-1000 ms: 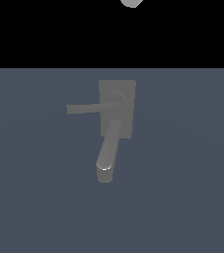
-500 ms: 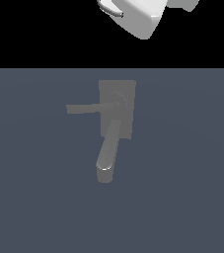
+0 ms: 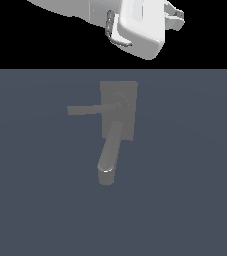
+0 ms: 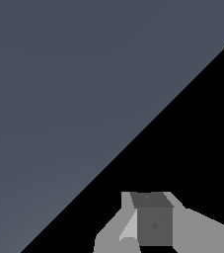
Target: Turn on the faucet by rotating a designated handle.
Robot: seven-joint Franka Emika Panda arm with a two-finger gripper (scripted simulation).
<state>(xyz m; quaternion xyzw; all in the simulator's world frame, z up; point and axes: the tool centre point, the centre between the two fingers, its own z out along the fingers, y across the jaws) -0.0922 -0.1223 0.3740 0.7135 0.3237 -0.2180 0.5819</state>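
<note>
Gripper [image 4: 148, 225] well apart from faucet [image 3: 116, 125], jaw state unclear; handle [image 3: 87, 109] points toward exterior view's left.

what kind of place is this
Likely a bare simulated test scene, not a real kitchen or bathroom: a lone grey faucet with its thin handle sits on a flat slate-blue surface, black void behind, robot arm above.

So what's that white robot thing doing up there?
The robot arm is up at the top of the exterior view, above the grey faucet and not touching it. The thin handle sticks out toward the exterior view's left, and the thick spout points down. Nothing is gripped. The wrist view shows only part of the gripper and bare floor, so I can't tell if it is open.
</note>
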